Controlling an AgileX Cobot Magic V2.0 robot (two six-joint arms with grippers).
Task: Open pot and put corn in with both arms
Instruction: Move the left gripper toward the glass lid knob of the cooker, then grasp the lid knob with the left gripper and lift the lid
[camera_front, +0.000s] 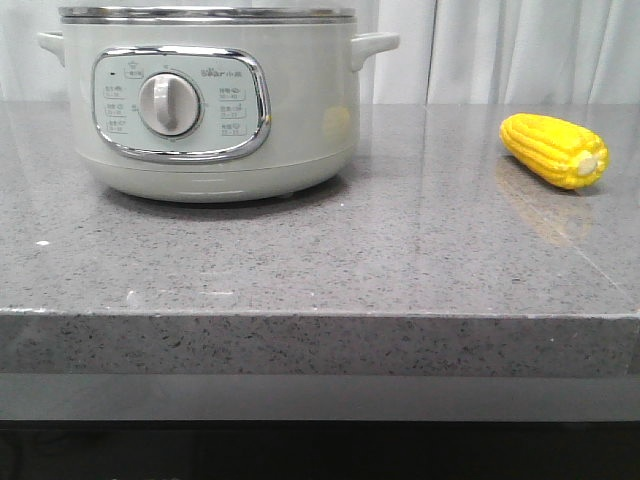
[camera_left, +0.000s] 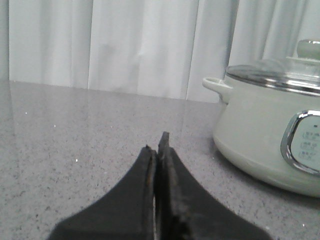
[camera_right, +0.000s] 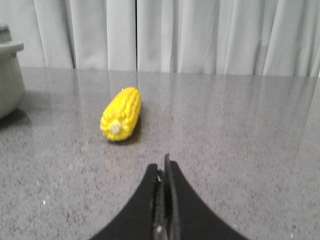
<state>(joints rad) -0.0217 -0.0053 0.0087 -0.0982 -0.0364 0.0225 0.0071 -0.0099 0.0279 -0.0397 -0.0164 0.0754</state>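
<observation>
While lid (camera_left: 280, 72) is sitting on pot (camera_front: 215, 100), nothing is starting yet. Left fingers (camera_left: 158, 150) clenched, holding nothing. Right fingers (camera_right: 164, 170) clenched too. Corn (camera_front: 555, 150) lying on bench (camera_front: 320, 270), well apart from pot. Next: left fingers needing to open for lid knob (camera_left: 309, 48).

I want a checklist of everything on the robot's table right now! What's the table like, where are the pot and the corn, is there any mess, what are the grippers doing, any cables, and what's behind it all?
Surface: grey speckled stone table, shiny, flat.
Job's things: pot stands on the left, its glass lid on; corn lies on its side to the right, apart from the pot, stub end toward the camera.
Clutter: nothing seen.
Grippers: left gripper shut, holding nothing, low over the table beside the pot; right gripper shut, holding nothing, facing the corn with a gap between.
Cables: nothing seen.
Surroundings: white curtain behind the table.
</observation>
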